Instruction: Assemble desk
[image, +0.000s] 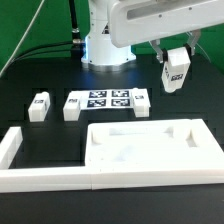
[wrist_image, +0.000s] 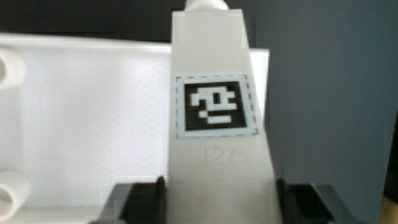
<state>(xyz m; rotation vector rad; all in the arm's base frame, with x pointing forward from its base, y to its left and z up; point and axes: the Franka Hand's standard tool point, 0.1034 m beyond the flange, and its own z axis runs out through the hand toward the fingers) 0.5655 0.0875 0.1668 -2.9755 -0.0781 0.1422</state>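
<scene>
White plastic square-post leg (image: 177, 72) with a black-and-white tag hangs in the air, pinched at its sides between the two black fingers (wrist_image: 134, 202) of the robot arm's end effector (image: 176, 60). From where I stand it hovers clear of the black worktop (image: 40, 75), toward the exterior view's right and beyond the far edge of the desk's tabletop.

That white rectangular tray-like tabletop (image: 150, 147), with its raised rim, lies flat near the front. No leg stands in any corner socket that I can see. In the wrist view, the held leg (wrist_image: 217, 105) rises up the middle of the picture, with the pale tabletop (wrist_image: 71, 100) behind it.

Three more short white tagged legs rest on the worktop well apart, two on the exterior view's left and one at the right end of the flat white marker board (image: 107, 103). A long white L-shaped border frame (image: 50, 178) runs along the front and left edges.

I would judge the assembly barely begun: one leg is lifted but not seated, three wait untouched, and I can see no further legs.
</scene>
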